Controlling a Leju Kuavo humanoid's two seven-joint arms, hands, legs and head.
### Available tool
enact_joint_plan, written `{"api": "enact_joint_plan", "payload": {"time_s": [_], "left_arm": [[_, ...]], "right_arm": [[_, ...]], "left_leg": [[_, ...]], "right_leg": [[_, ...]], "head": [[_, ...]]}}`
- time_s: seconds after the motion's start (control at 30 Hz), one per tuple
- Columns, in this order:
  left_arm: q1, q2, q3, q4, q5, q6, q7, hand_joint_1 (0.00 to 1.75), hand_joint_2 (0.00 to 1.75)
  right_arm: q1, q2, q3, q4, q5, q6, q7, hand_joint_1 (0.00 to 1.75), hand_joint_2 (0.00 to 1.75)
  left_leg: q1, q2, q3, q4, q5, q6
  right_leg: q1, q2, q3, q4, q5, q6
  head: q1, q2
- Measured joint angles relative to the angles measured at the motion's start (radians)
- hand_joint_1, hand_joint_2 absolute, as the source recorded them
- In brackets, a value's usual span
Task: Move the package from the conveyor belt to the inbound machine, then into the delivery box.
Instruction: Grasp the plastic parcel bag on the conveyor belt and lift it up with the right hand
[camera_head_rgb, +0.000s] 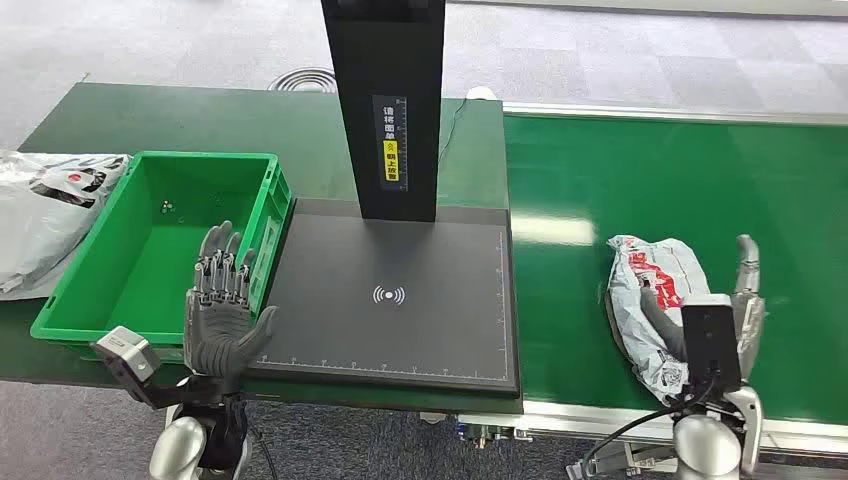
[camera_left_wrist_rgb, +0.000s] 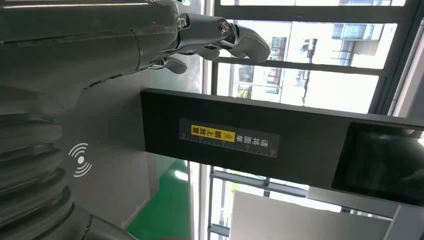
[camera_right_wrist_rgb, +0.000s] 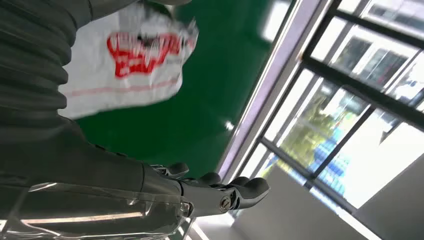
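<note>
Green belt surface takes up the whole 3 o'clock side, and the package (camera_head_rgb: 655, 300), a crumpled white bag with red print, lies on the conveyor belt (camera_head_rgb: 700, 180) down around 4 o'clock, close to the near rail. The right hand (camera_head_rgb: 745, 300) sits just beside it on the far-from-machine side, fingers pointing up the belt and spread, thumb reaching toward the bag; can't tell if it actually touches, but it isn't holding anything. Lots of bare belt beyond the bag toward 1 and 2 o'clock.

Dead centre is the inbound machine (camera_head_rgb: 400, 300), a flat dark pad with a wireless symbol and a black post rising at 12 o'clock. That post is the one tall thing between belt and box.

At 9 o'clock sits the delivery box (camera_head_rgb: 60, 310), a green crate butted against the pad's edge. The left hand (camera_head_rgb: 222, 310) hovers over the crate's near corner around 7 o'clock, fingers apart and upright, nothing in it. Another white bag (camera_head_rgb: 45, 215) lies on the tabletop (camera_head_rgb: 200, 110) just outside the crate.
</note>
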Motion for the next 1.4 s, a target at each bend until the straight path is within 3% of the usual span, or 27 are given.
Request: {"api": "enact_joint_plan", "payload": {"time_s": [0.23,0.5,0.83,1.13,1.4], "left_arm": [[-0.005,0.001,-0.002,0.004,0.002,0.001,0.004,0.0,1.75],[0.001,0.001,-0.002,0.004,-0.001,0.005,0.027,0.0,1.75],[0.003,0.001,-0.002,0.005,-0.016,-0.007,0.057,0.0,1.75],[0.012,-0.001,0.0,0.004,-0.023,-0.006,0.068,0.0,1.75],[0.013,-0.001,0.002,0.004,-0.026,-0.006,0.072,0.0,1.75]], "right_arm": [[-0.117,-0.129,-0.105,0.209,0.049,0.003,0.027,0.0,1.75],[-0.225,-0.216,-0.114,0.49,0.244,-0.007,0.227,0.0,1.75],[-0.245,-0.225,-0.087,0.662,0.336,0.114,0.342,0.0,1.75],[-0.209,-0.207,-0.007,0.665,0.503,0.152,0.538,0.0,1.75],[-0.181,-0.199,0.015,0.62,0.529,0.241,0.538,0.0,1.75]], "left_leg": [[-0.002,0.0,0.0,0.001,0.0,0.002],[-0.002,0.0,0.0,0.0,0.0,0.002],[-0.002,0.0,-0.001,0.0,0.0,0.002],[-0.002,0.0,-0.001,0.0,0.0,0.002],[-0.002,0.0,0.0,0.0,0.0,0.002]], "right_leg": [[-0.001,0.0,0.0,0.0,0.0,0.001],[0.0,0.0,0.0,0.0,0.0,0.001],[0.0,0.0,0.0,0.0,0.0,0.001],[0.0,0.0,0.0,0.0,0.0,0.001],[0.0,0.0,0.0,0.0,0.0,0.001]], "head": [[0.0,0.0],[0.0,0.0],[0.0,0.0],[0.0,0.0],[0.0,0.0]]}}
